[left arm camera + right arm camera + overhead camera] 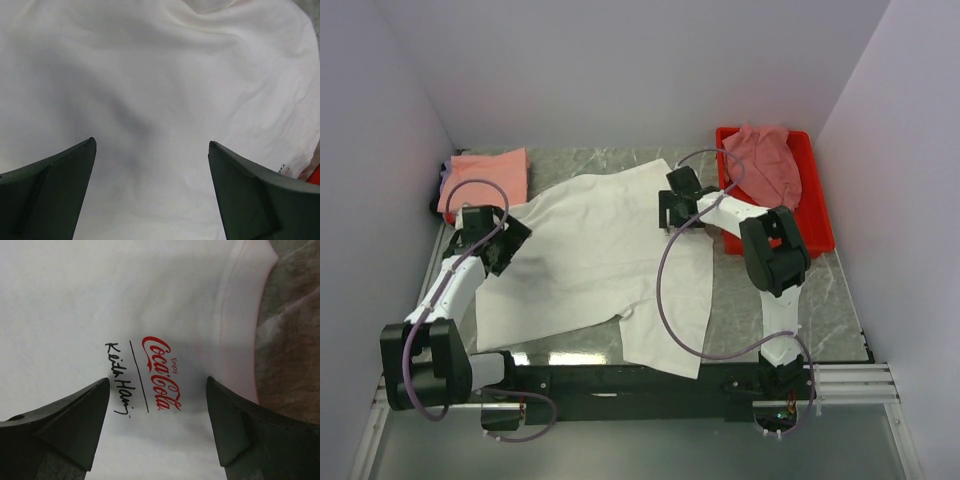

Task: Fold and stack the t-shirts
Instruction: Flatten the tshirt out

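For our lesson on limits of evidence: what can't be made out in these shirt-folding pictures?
- Top view: the logo on the white shirt, hidden by the right tool.
- Top view: anything under the folded orange shirt, covered by it.
- Left wrist view: the white shirt's outline, mostly cut off by the frame.
- Top view: how the pink shirt lies, bunched in the tray.

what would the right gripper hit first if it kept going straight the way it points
Most likely the white t-shirt, at its red logo: that cloth fills the view between the open jaws of the right gripper. How far off it lies is unclear.
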Controlling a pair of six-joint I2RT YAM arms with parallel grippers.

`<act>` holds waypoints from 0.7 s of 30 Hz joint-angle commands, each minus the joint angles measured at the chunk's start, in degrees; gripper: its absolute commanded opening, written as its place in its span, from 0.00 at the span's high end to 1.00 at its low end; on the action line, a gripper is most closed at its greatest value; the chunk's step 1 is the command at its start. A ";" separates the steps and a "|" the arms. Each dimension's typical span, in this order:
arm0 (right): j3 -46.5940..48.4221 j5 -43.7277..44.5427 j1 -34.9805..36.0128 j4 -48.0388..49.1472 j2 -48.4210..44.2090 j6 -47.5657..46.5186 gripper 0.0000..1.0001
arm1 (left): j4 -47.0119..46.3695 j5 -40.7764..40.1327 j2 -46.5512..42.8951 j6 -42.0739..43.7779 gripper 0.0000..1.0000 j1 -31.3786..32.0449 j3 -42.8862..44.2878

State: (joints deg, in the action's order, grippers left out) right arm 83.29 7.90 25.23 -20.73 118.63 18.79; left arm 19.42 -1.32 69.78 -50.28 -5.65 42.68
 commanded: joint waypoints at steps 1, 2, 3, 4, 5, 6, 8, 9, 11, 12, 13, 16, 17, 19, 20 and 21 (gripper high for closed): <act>-1.81 -0.78 -1.06 -2.73 -0.85 2.12 0.16 | -1.75 -0.52 3.50 0.36 0.00 1.87 3.37; -3.03 -1.04 -1.76 -3.00 -1.12 2.57 0.17 | -2.01 -0.35 4.48 0.62 0.01 2.31 4.34; -3.82 -1.05 -2.12 -3.17 -1.90 3.01 0.17 | -2.10 -0.17 5.62 0.80 0.01 2.48 4.95; -4.70 -1.05 -2.47 -3.00 -2.43 4.14 0.17 | -2.28 0.00 7.72 0.97 0.01 2.57 5.66; -6.71 -1.05 -3.34 -2.39 -3.05 4.68 0.18 | -2.11 0.09 8.87 1.06 0.01 3.01 7.23; -7.60 -0.96 -3.78 -2.12 -4.18 5.29 0.18 | -2.11 0.18 11.32 1.41 0.01 3.27 8.03; -9.71 -0.43 -4.58 -1.95 -5.33 5.91 0.18 | -2.11 -0.43 13.71 1.50 0.00 4.50 10.22; -10.50 -1.13 -5.45 -1.77 -6.56 6.09 0.18 | -2.02 -0.61 14.94 1.59 0.01 4.86 10.93; -12.61 -2.97 -6.07 -0.54 -7.62 6.61 0.18 | -2.28 -0.52 18.63 1.85 0.00 5.65 13.12; -13.06 -2.54 -6.33 -0.54 -8.32 6.88 0.18 | -2.11 -0.96 19.94 1.85 0.01 7.22 13.92; -13.32 -1.93 -6.25 -0.71 -8.41 6.88 0.18 | -1.84 -1.14 22.66 2.03 0.01 7.75 14.71; -14.02 -2.63 -6.43 -1.77 -9.03 7.40 0.18 | 0.08 -1.93 28.28 2.47 0.01 9.43 18.84; -14.64 -2.89 -6.43 -1.42 -9.38 7.75 0.18 | 0.44 -2.19 29.70 2.82 0.00 10.21 20.94; -15.87 -3.50 -6.69 -1.42 -10.35 8.81 0.18 | 1.23 -2.89 33.38 2.91 0.01 10.92 23.06; -16.13 -3.77 -6.78 -1.85 -10.61 9.16 0.18 | 1.84 -2.98 34.45 3.17 0.01 11.53 24.98; -16.49 -3.86 -6.78 -1.86 -11.05 9.51 0.18 | 2.20 -3.07 35.59 3.17 0.00 11.80 25.87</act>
State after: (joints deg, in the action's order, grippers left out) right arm 69.45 4.86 19.22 -17.82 108.77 25.87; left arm 20.27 -3.03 103.13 -48.53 5.19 64.60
